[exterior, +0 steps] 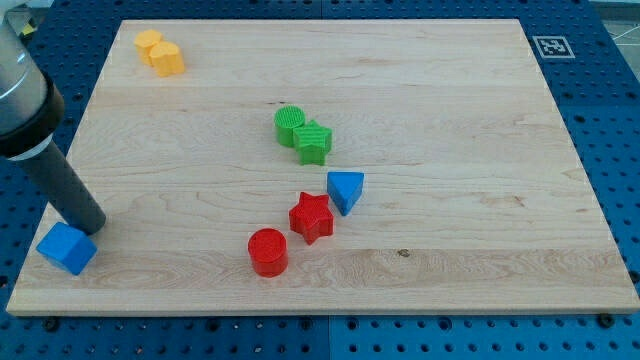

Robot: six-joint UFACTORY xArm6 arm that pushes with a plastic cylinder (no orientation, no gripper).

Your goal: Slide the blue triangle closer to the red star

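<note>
Pale wooden bench (450, 120), largest thing in view, set on a blue perforated base (610, 150), with a black-and-white marker tag (552, 46) at the view's top right corner. Straight dark rod end effector (60, 180) next in size, slanting down at the view's left; no jaws on it, so neither open nor closed, gripping nothing. My tip (90, 226) down at the bench, touching or just beside the blue cube (67, 248), far to the view's left of the red star block (311, 216). Blue triangle block (345, 190) just beside the red star, to its upper right, seemingly touching. Red cylinder (268, 251) close by the red star, to its lower left. Green cylinder (290, 125) and green star-like block (313, 142), touching each other, above the red star. Yellow-orange block pair (160, 52), shape unclear, well apart from the red star, toward the view's top left.
</note>
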